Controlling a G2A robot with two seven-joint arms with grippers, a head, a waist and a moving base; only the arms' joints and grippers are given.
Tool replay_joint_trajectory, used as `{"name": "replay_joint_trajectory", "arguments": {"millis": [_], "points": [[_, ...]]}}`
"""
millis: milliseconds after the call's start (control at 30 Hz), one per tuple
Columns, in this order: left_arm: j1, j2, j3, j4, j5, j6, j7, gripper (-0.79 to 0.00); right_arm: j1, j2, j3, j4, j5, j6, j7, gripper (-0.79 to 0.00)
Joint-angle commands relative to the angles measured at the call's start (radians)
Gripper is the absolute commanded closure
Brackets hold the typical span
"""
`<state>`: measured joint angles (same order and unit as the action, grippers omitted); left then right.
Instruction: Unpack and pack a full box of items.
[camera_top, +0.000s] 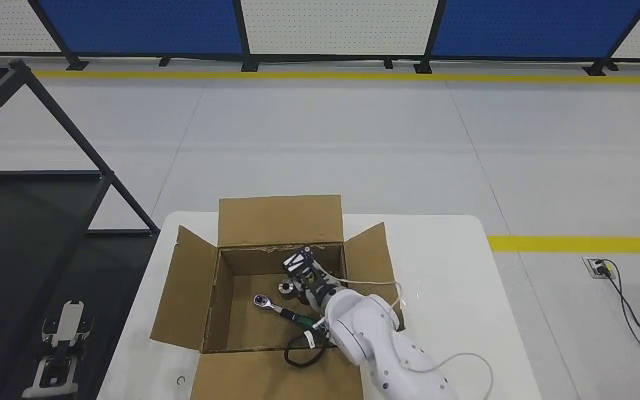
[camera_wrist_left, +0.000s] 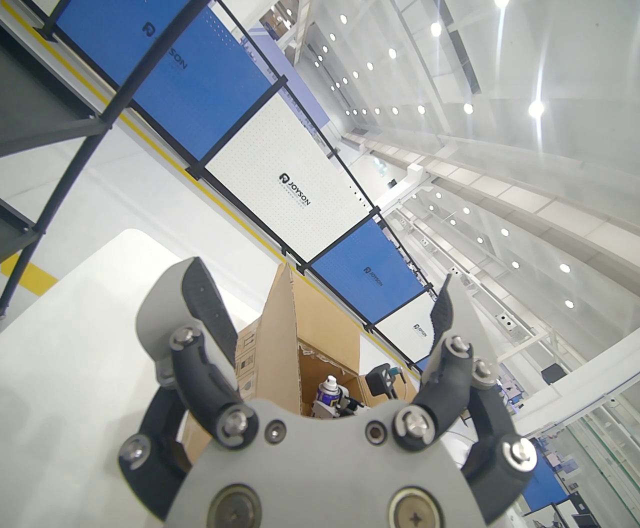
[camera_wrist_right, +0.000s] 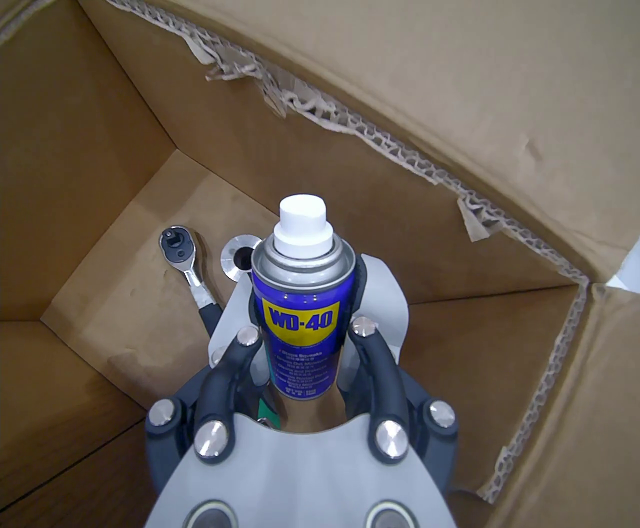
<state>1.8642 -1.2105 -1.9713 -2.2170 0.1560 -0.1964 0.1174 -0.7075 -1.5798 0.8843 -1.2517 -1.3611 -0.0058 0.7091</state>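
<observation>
R gripper (camera_wrist_right: 302, 295) is seen inside the cardboard box (camera_wrist_right: 450, 125), jaws closed to can width on a blue spray can (camera_wrist_right: 300, 310), which is held upright w/ white cap up. Just past the can, a ratchet wrench (camera_wrist_right: 186, 260) is laid flat on the box floor, w/ a round metal disc (camera_wrist_right: 234, 259) just beside its head. The can is hemmed in by the box walls; a torn corrugated edge is seen along the wall ahead.

L gripper (camera_wrist_left: 325, 292) is held outside the box, jaws spread wide, nothing betw. them.

The box is stood on a white table (camera_top: 450, 300), flaps folded outward. A dark metal frame (camera_top: 60, 200) is set beside the table. Beyond, pale grey floor (camera_top: 400, 140) is crossed by a yellow line (camera_top: 330, 75), backed by blue & white partition panels (camera_top: 140, 25). A high ceiling w/ rows of lights (camera_wrist_left: 500, 125) is seen overhead.
</observation>
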Motion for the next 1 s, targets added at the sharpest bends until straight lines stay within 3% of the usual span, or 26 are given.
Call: {"name": "replay_joint_trajectory", "arguments": {"millis": [0, 233, 367, 467, 500, 833, 867, 900, 933, 967], "points": [[0.000, 0.000, 0.000, 0.000, 0.000, 0.000, 0.000, -0.785, 0.020, -0.008, -0.012, 0.036, 0.008, -0.002, 0.014, 0.000], [0.000, 0.000, 0.000, 0.000, 0.000, 0.000, 0.000, -0.785, 0.075, -0.033, -0.041, 0.135, 0.035, 0.003, 0.012, 0.000], [0.000, 0.000, 0.000, 0.000, 0.000, 0.000, 0.000, -0.785, 0.096, -0.044, -0.043, 0.177, 0.050, 0.011, -0.001, -0.074], [0.000, 0.000, 0.000, 0.000, 0.000, 0.000, 0.000, -0.785, 0.100, -0.049, -0.035, 0.191, 0.063, 0.016, -0.028, -0.068], [0.000, 0.000, 0.000, 0.000, 0.000, 0.000, 0.000, -0.785, 0.097, -0.049, -0.030, 0.191, 0.067, 0.015, -0.045, 0.000], [0.000, 0.000, 0.000, 0.000, 0.000, 0.000, 0.000, -0.785, 0.057, -0.052, 0.003, 0.195, 0.077, 0.059, -0.149, 0.000], [0.000, 0.000, 0.000, 0.000, 0.000, 0.000, 0.000, -0.785, 0.057, -0.053, 0.004, 0.196, 0.077, 0.062, -0.148, -0.132], [0.000, 0.000, 0.000, 0.000, 0.000, 0.000, 0.000, -0.785, 0.057, -0.053, 0.006, 0.197, 0.077, 0.064, -0.149, -0.336], [0.000, 0.000, 0.000, 0.000, 0.000, 0.000, 0.000, -0.785, 0.056, -0.054, 0.007, 0.198, 0.075, 0.065, -0.148, -0.363], [0.000, 0.000, 0.000, 0.000, 0.000, 0.000, 0.000, -0.785, 0.055, -0.054, 0.008, 0.197, 0.073, 0.066, -0.148, -0.566]]}}
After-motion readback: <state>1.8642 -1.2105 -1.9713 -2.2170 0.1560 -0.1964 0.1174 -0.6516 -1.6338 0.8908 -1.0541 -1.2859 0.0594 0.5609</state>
